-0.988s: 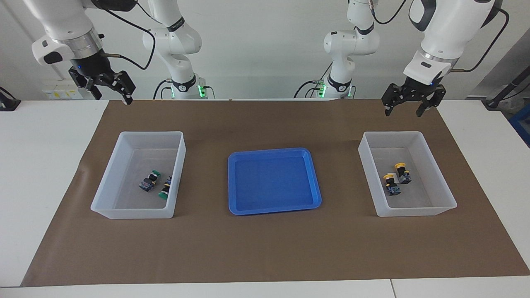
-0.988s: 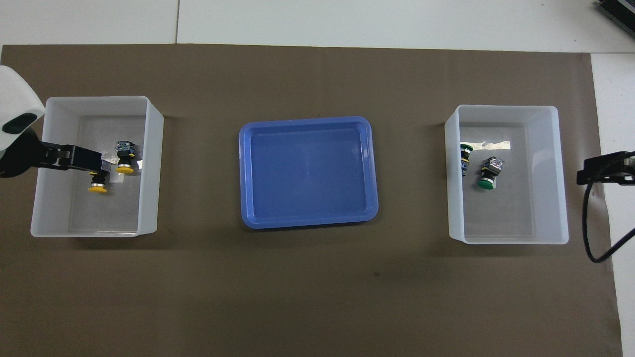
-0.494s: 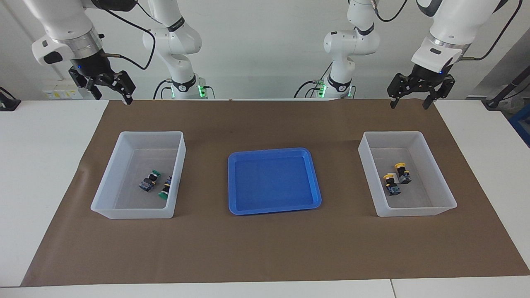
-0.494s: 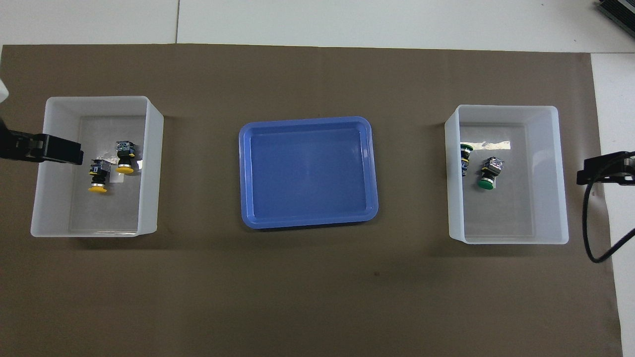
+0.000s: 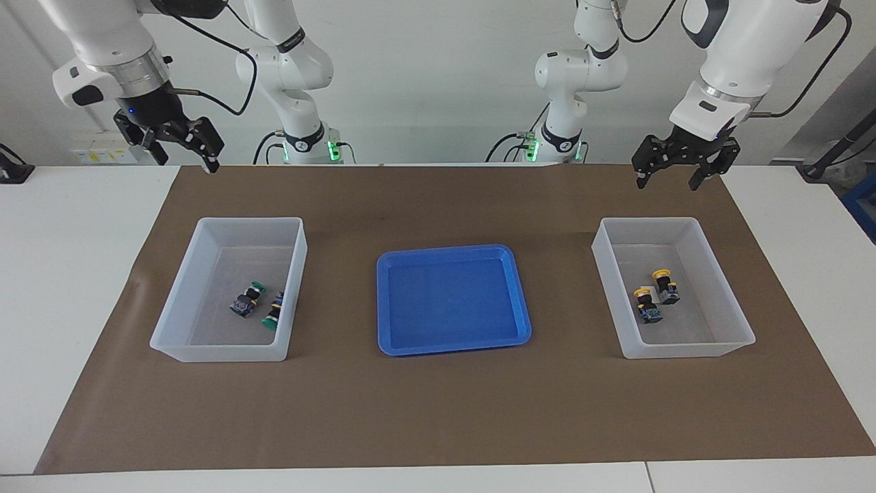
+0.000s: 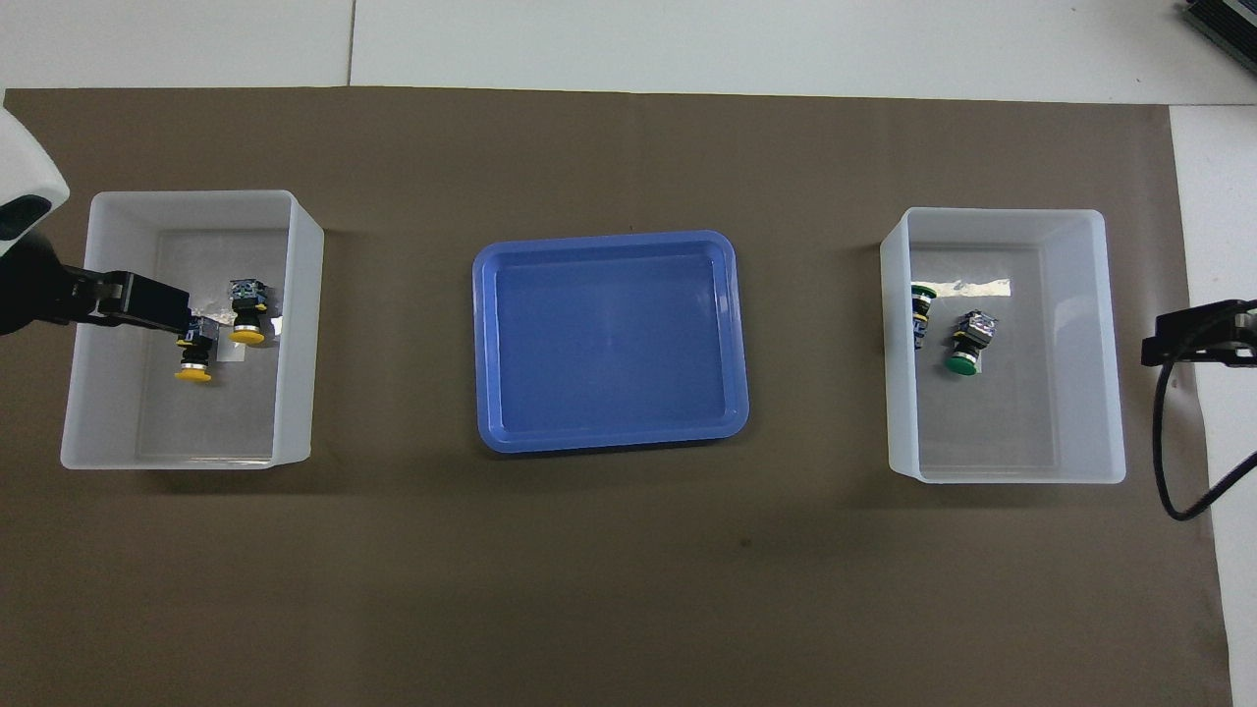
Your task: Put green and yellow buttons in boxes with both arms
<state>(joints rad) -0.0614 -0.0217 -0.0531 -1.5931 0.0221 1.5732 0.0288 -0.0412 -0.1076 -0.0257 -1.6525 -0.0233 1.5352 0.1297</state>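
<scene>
Two yellow buttons (image 5: 647, 306) (image 5: 666, 286) lie in the box (image 5: 684, 349) at the left arm's end of the table. From above, these yellow buttons (image 6: 194, 355) (image 6: 245, 314) show in the same box (image 6: 187, 196). Two green buttons (image 5: 245, 301) (image 5: 274, 311) lie in the other box (image 5: 219, 352) at the right arm's end, also visible from above as green buttons (image 6: 967, 346) (image 6: 920, 312) in their box (image 6: 1002, 214). My left gripper (image 5: 666, 183) (image 6: 128, 299) hangs open and empty, high over the robots' side of its box. My right gripper (image 5: 186, 161) (image 6: 1198, 334) waits open and empty, raised over its end of the mat.
A shallow blue tray (image 5: 445, 250) (image 6: 609, 239) with nothing in it sits on the brown mat between the two boxes. Two slimmer white arms (image 5: 304, 130) (image 5: 561, 130) with green-lit bases stand at the robots' edge of the table.
The left gripper lifted and pulled back toward its end of the table, then came back down to about where it was a second ago. The right arm and the buttons have not moved.
</scene>
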